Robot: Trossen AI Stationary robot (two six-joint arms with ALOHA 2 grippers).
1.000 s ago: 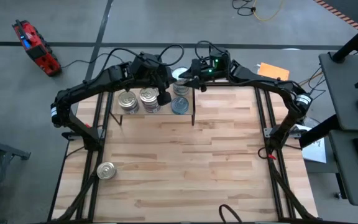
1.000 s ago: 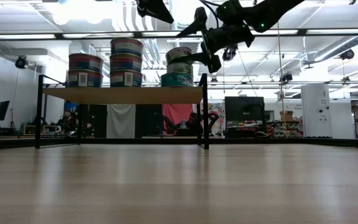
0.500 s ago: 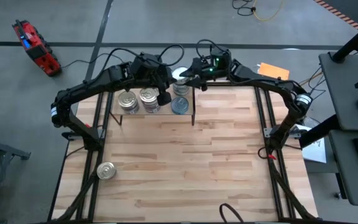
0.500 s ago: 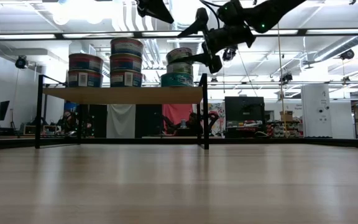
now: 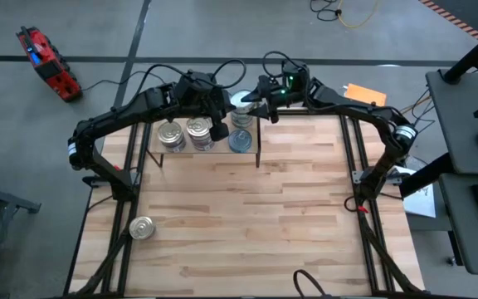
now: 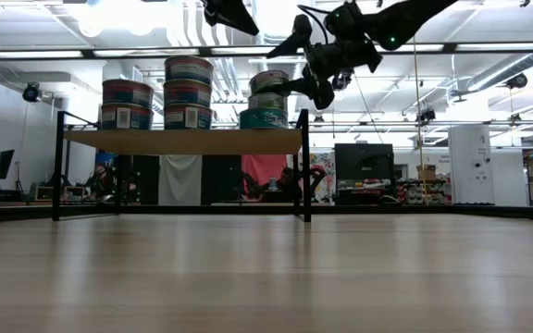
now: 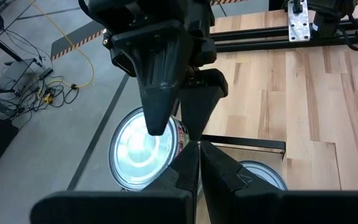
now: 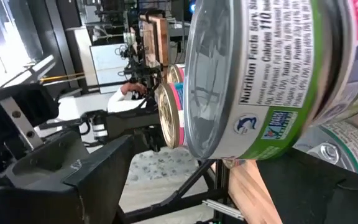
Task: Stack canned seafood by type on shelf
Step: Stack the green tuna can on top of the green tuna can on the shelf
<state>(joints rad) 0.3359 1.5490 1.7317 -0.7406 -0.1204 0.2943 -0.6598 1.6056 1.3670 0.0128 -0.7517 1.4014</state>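
The shelf [image 6: 183, 141], a light-wood board in a black frame, stands at the far end of the wooden tabletop [image 5: 247, 224]. In the low view it carries three stacks of tins: a two-high stack [image 6: 127, 104] at one end, a three-high stack [image 6: 188, 92] beside it, and a stack with green-labelled tins [image 6: 266, 100] at the end by the upright panel. The right gripper [image 6: 296, 57] is at the top tin [image 5: 241, 100] of that last stack, its fingers spread wide on either side of it; the right wrist view shows a green-labelled tin [image 8: 272, 81] lying between the fingers, but whether they press on it cannot be told. The left gripper [image 5: 219, 131] hangs above the shelf between the gold-lidded tins [image 5: 186, 133] and a silver-lidded tin [image 5: 240, 139], its fingers pressed together and holding nothing. In the left wrist view the closed fingers [image 7: 194, 171] point down toward a silver lid [image 7: 143, 146], with the right arm's gripper just beyond. One gold-lidded tin [image 5: 142, 227] sits alone on the tabletop, well apart from the shelf, near the left arm's base.
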